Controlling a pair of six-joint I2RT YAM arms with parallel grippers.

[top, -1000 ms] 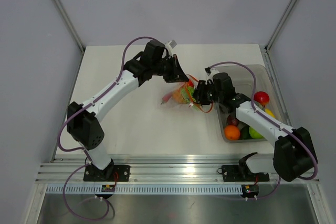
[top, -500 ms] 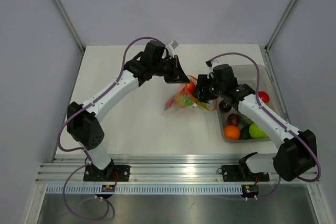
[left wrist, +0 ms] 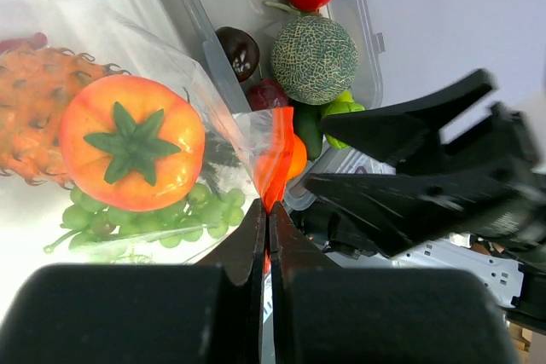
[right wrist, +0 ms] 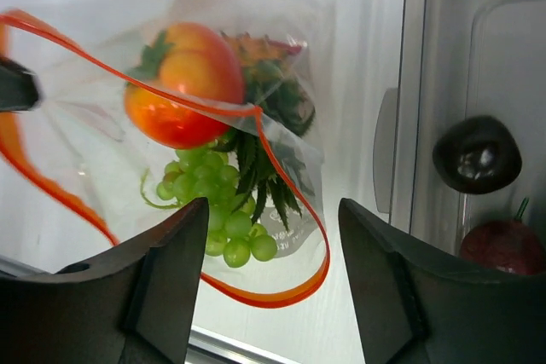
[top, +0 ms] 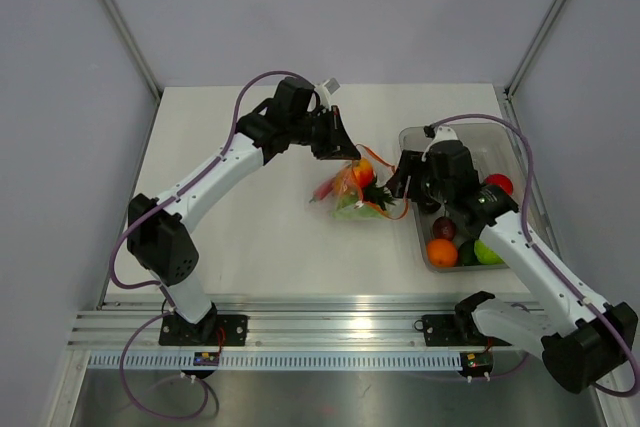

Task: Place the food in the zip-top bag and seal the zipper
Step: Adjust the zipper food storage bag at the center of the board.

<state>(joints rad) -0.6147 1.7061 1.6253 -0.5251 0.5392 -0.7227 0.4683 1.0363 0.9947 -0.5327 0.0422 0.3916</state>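
The clear zip-top bag (top: 350,190) lies mid-table with its mouth open towards the bin. Inside it are an orange tomato (right wrist: 181,83), green grapes (right wrist: 217,210), a pineapple (left wrist: 34,117) and its green leaves. My left gripper (top: 345,152) is shut on the red-orange zipper (left wrist: 275,164) at the bag's far edge. My right gripper (top: 403,183) is open and empty just right of the bag's mouth, whose zipper (right wrist: 281,291) loops between its fingers in the right wrist view.
A rigid clear bin (top: 500,142) stands at the right. It holds a red fruit (top: 498,185), a dark purple piece (top: 444,228), an orange (top: 441,252) and a green piece (top: 487,251). A netted melon (left wrist: 314,59) shows in the left wrist view.
My right gripper has drawn back to the right, away from the bag's mouth, and is empty. The orange tomato now lies in the bag. The left gripper has kept its hold.
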